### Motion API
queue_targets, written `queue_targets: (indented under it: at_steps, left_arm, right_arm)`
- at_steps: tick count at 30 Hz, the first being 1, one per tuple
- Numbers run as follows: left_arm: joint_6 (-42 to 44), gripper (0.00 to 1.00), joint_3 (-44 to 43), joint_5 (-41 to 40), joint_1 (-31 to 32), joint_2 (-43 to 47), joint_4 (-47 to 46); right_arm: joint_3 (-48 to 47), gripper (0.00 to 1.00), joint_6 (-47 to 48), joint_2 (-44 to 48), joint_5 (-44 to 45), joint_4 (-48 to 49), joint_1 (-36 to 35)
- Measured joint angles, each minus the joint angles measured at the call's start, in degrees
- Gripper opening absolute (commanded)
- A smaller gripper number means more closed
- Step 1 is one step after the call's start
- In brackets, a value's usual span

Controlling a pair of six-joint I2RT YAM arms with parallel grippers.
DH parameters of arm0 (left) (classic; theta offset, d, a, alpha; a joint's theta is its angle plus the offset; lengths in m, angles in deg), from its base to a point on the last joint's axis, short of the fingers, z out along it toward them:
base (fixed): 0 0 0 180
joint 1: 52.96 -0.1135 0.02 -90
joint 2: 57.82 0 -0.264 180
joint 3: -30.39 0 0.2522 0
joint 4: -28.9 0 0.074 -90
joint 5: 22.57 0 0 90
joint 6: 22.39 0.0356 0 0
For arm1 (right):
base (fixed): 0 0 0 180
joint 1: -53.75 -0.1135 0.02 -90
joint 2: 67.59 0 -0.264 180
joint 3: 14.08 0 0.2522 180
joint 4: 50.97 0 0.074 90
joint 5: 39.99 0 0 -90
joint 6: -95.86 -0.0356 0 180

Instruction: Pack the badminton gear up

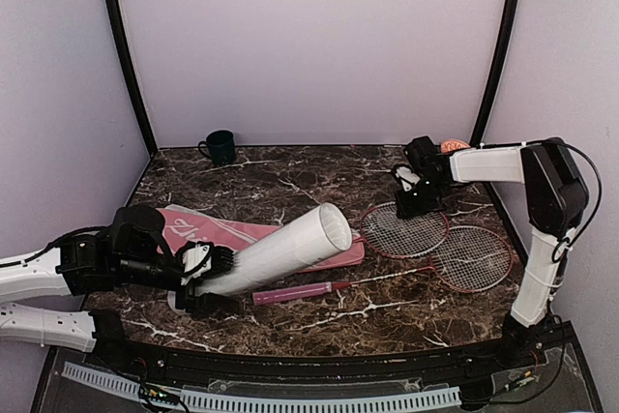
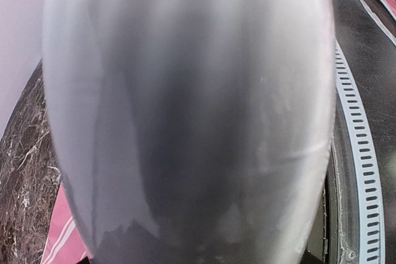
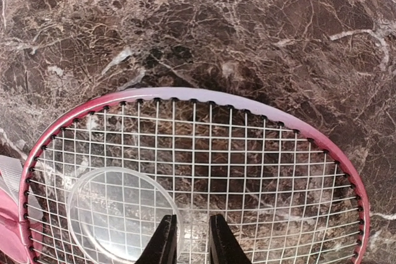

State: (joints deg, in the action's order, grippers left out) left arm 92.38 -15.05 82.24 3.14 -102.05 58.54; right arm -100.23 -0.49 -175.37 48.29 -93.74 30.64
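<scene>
My left gripper is shut on the lower end of the long white tube. The tube tilts up to the right above the pink bag and fills the left wrist view, hiding the fingers there. Two red-framed rackets lie side by side at the right, with one pink handle in front of the tube. My right gripper hangs low over the first racket's head, jaws slightly apart. A clear round lid lies on the strings, its rim at my right gripper's left fingertip. No shuttlecocks show.
A dark green mug stands at the back left. A small orange bowl sits behind the right arm. A slotted rail runs along the table's near edge. Black frame posts rise at both back corners.
</scene>
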Motion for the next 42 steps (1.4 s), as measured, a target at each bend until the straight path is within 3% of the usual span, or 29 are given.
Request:
queue_targets:
  at_steps: [5,10,16,19,26,31,36,42]
  left_arm:
    - [0.0,0.33,0.0,0.0,0.0,0.0,0.0]
    - [0.0,0.33,0.0,0.0,0.0,0.0,0.0]
    - [0.0,0.33,0.0,0.0,0.0,0.0,0.0]
    - [0.0,0.33,0.0,0.0,0.0,0.0,0.0]
    - [-0.1,0.33,0.0,-0.2,0.0,0.2,0.0]
    - [-0.2,0.33,0.0,-0.2,0.0,0.0,-0.1]
    - [-0.7,0.33,0.0,-0.2,0.0,0.1,-1.0]
    - [-1.4,0.34,0.0,-0.3,0.0,1.0,-1.3]
  right_arm:
    - [-0.3,0.12,0.2,-1.3,-0.2,0.3,0.3]
    - [-0.3,0.0,0.5,-1.4,-0.9,0.3,0.3]
    - [-0.1,0.0,0.9,0.9,-1.2,0.2,0.3]
    - [1.6,0.0,1.2,7.1,-1.9,0.2,0.3]
    - [5.4,0.0,2.7,32.4,-7.8,2.9,-0.6]
    - [6.4,0.0,3.6,47.5,-12.5,5.0,-6.3]
    - [6.4,0.0,4.0,53.8,-15.1,5.9,-12.7]
    - [4.9,0.0,4.7,53.5,-16.9,5.3,-19.8]
